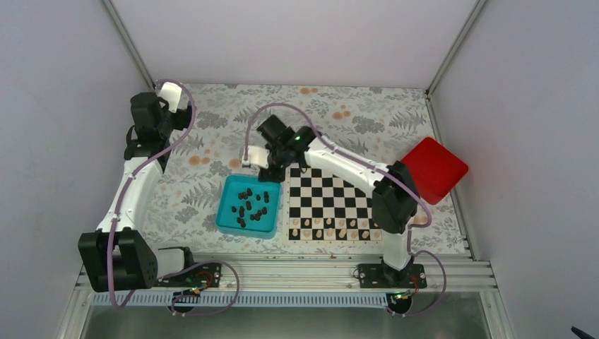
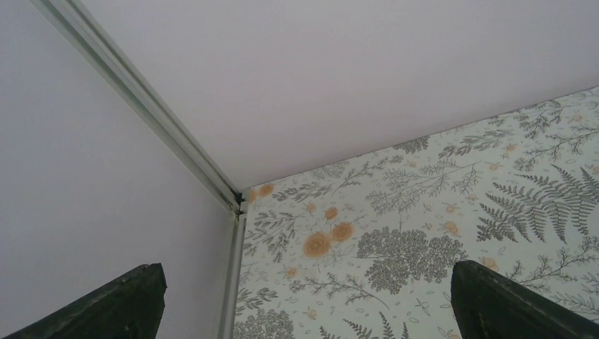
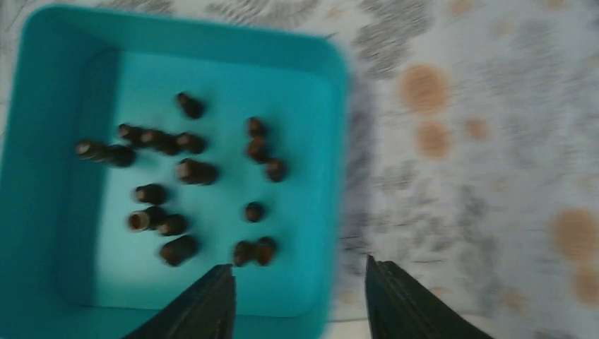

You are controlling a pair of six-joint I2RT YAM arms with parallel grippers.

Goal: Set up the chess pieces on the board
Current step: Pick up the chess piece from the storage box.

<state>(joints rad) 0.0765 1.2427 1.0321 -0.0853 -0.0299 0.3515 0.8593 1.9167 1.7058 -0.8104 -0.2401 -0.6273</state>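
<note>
right gripper (image 3: 297, 286): fingers spread, empty, straddling one edge of teal tray (image 3: 42, 233) | chess pieces (image 3: 185, 171): scattered on tray floor, just beyond the finger over the tray, untouched (view blurred) | board (image 1: 328, 192): just beside tray | left gripper (image 2: 304, 296): spread wide, empty, facing far-left table corner
</note>
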